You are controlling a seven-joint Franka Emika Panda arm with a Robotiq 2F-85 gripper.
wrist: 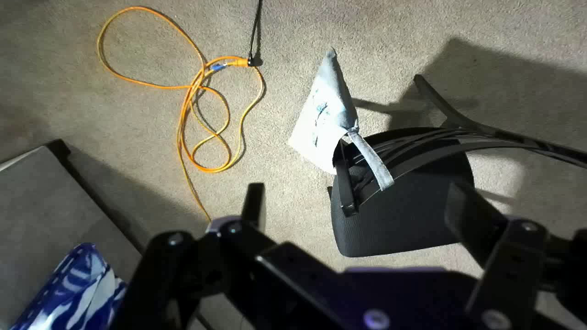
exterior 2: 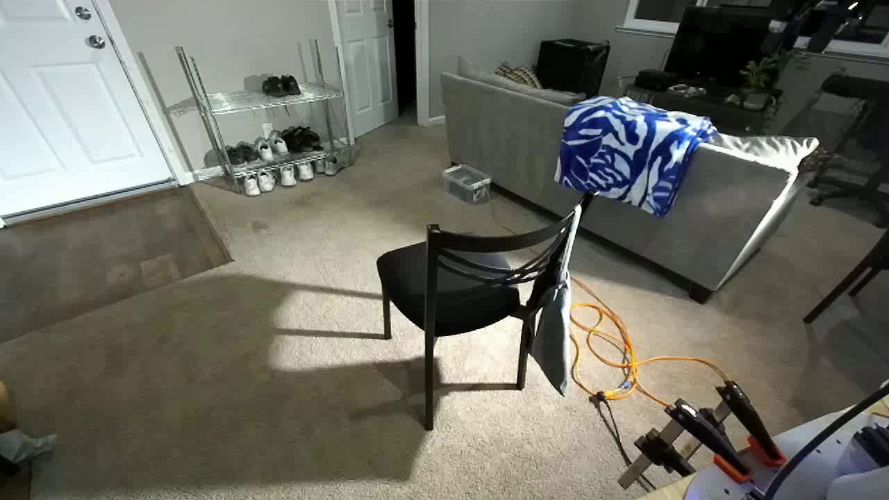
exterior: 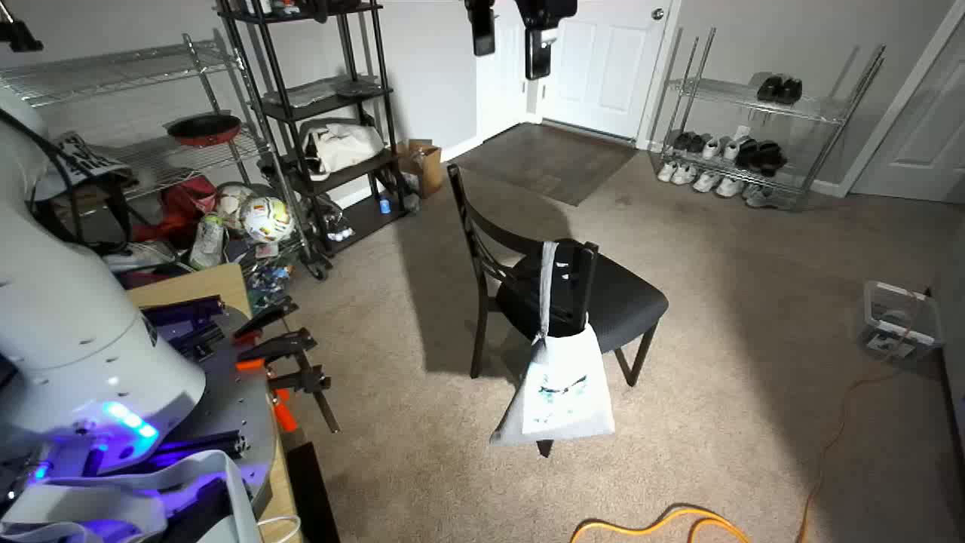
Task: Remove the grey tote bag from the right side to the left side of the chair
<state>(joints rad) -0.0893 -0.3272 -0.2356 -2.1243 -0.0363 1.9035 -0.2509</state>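
The pale grey cloth tote bag (wrist: 321,119), printed in blue-green, hangs below the black two-fingered gripper (wrist: 355,190), clear of its fingers (wrist: 253,201), which stand spread wide apart. The bag's grey fabric strap (wrist: 373,158) loops over the curved top rail (exterior 2: 500,243) of the black flat-seated chair (wrist: 403,224), just beside a backrest post (wrist: 347,192); the bag droops outside that post, on the side nearer a coiled orange cord (wrist: 196,84) on beige carpet (wrist: 284,27). In an exterior view, a blue-and-white patterned cloth (exterior 2: 625,153) drapes over a grey fabric sofa (exterior 2: 500,118). In both exterior views, a silver wire rack (exterior 2: 243,103) bearing shoes (exterior 2: 305,140) stands near a white panelled door (exterior 2: 69,132).
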